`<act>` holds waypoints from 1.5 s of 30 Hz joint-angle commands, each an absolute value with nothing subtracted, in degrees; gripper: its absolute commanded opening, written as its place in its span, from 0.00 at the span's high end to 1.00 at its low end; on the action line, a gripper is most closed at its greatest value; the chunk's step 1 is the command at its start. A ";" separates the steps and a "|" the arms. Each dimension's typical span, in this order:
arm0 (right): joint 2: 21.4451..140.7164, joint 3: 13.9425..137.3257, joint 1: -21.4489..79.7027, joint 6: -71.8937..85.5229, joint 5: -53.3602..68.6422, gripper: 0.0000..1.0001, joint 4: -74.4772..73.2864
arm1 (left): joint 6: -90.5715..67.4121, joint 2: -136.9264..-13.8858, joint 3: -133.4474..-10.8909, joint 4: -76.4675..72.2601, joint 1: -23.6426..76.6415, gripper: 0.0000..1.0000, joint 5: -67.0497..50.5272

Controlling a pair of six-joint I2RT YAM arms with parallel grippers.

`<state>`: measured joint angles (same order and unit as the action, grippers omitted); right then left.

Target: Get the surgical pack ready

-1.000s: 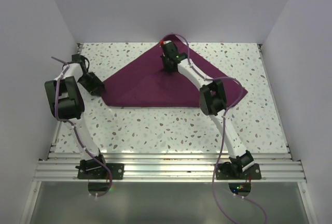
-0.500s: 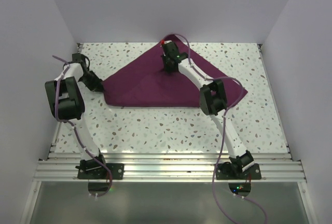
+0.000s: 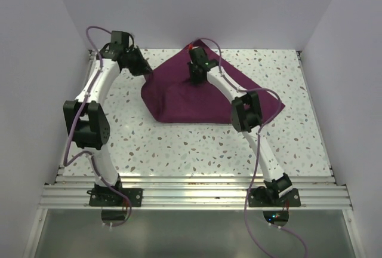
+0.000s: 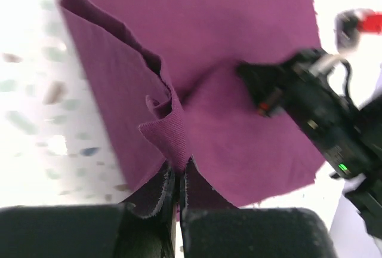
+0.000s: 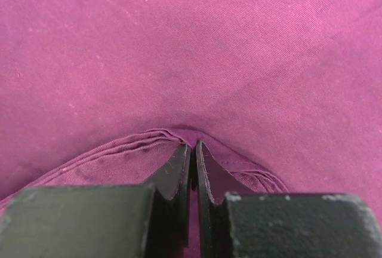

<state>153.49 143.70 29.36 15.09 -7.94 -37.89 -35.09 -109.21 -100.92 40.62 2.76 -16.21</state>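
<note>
Toward twelve o'clock on the counter (image 3: 209, 144), the dark-purple cloth (image 3: 179, 100) lies bunched, its ten o'clock corner clenched in the raised left pincer (image 4: 177, 177), apparently for folding across, while the right pincer (image 5: 192, 150) pinches a ridge near its middle, likely anchoring it.

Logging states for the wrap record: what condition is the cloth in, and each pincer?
Purple cloth: folded over, left corner gathered up.
Left pincer: shut on a fold of the cloth.
Right pincer: shut on a fold of the cloth.
</note>
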 commanded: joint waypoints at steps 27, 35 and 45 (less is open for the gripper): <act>156.01 144.41 26.81 24.70 3.87 1.00 -46.14 | -43.95 -113.64 -111.80 37.00 24.08 1.00 -24.35; 156.36 144.14 26.46 25.84 5.45 1.00 -45.97 | -44.03 -115.66 -113.90 37.36 27.07 1.00 -24.78; 156.88 144.05 26.28 26.10 6.85 1.00 -45.97 | -44.21 -118.21 -117.42 37.53 29.18 1.00 -25.22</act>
